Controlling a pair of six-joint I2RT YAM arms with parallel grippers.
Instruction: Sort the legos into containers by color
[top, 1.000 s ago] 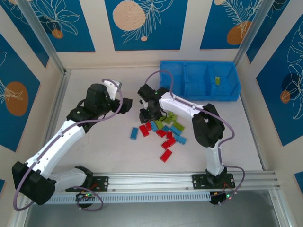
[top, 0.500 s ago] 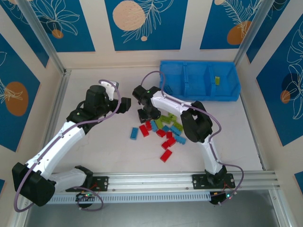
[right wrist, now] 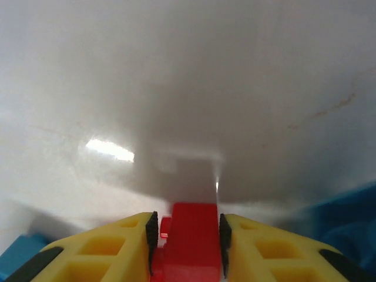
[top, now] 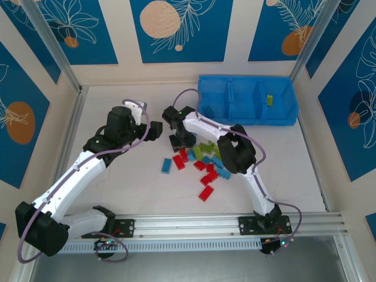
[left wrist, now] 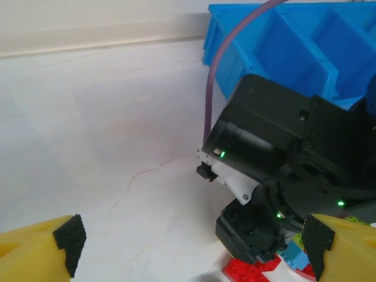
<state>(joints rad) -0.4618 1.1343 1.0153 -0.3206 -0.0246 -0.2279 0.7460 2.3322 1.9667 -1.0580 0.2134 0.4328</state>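
One red brick (right wrist: 189,247) sits pinched between the right gripper's (right wrist: 187,235) fingers (right wrist: 264,249), near the blue tray's (top: 252,119) front-left corner, beside the loose legos (top: 205,164); left gripper (top: 154,130), farther from that tray, has fingers spread wide.

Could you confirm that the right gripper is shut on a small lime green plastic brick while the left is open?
Not quite: the right wrist view shows the right gripper shut on a small red plastic brick, not green. The left gripper is open.
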